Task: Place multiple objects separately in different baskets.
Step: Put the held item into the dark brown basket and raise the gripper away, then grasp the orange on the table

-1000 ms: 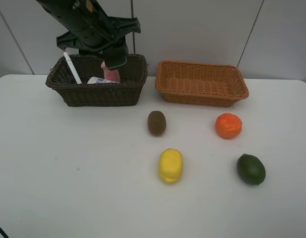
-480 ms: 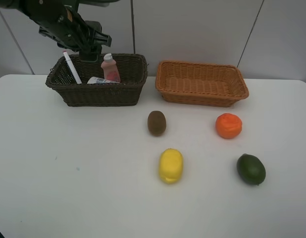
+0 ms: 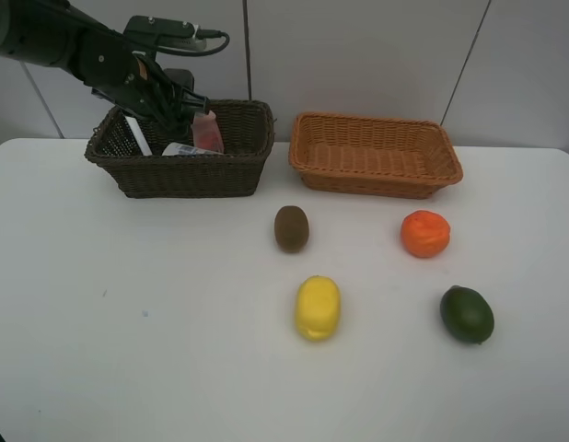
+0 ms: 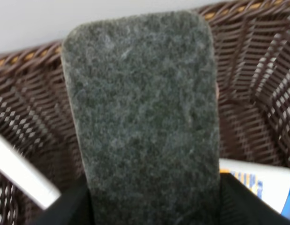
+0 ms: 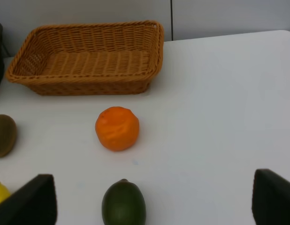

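Note:
My left gripper hangs over the back left part of the dark brown basket, shut on the black eraser block, which fills the left wrist view. Inside that basket lie the white marker, the white shampoo bottle and the small pink bottle. The tan basket holds nothing. On the table lie the kiwi, orange, lemon and lime. My right gripper is open above the table near the lime, outside the exterior view.
The white table has bare room on its left and front. A grey panelled wall stands close behind both baskets. The tan basket lies beyond the orange in the right wrist view.
The left arm swung from over the dark basket's right part to its left, then came down toward the basket's back left. The pink bottle came into full view, then was partly hidden again. The fruits stayed put.

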You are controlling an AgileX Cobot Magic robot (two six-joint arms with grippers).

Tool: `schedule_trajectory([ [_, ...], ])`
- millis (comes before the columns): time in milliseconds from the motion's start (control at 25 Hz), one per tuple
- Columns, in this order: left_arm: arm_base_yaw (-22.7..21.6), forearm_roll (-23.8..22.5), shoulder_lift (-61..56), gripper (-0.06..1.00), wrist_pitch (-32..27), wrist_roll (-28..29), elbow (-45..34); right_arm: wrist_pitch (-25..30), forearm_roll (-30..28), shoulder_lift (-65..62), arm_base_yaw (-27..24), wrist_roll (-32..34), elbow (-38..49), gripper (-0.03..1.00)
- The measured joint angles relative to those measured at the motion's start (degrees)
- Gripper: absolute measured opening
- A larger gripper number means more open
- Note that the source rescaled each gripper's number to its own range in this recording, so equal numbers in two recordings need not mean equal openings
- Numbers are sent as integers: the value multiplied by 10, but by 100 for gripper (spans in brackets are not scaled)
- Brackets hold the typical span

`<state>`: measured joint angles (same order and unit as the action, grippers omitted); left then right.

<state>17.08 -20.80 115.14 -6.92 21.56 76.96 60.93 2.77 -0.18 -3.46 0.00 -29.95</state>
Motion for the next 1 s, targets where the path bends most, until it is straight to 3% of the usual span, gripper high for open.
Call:
schedule_trajectory([
  [120, 0, -5, 2, 58, 29, -1, 0, 0, 0, 0, 0, 0, 0, 96],
  [280, 0, -5, 3, 86, 36, 1, 0, 0, 0, 0, 0, 0, 0, 96],
  [360, 0, -5, 3, 93, 33, 1, 0, 0, 0, 0, 0, 0, 0, 96],
  [600, 2, -3, 3, 96, -15, 2, 19, 0, 0, 0, 0, 0, 0, 96],
  [1000, 11, 8, 3, 96, -211, -2, 114, 0, 0, 0, 0, 0, 0, 96],
])
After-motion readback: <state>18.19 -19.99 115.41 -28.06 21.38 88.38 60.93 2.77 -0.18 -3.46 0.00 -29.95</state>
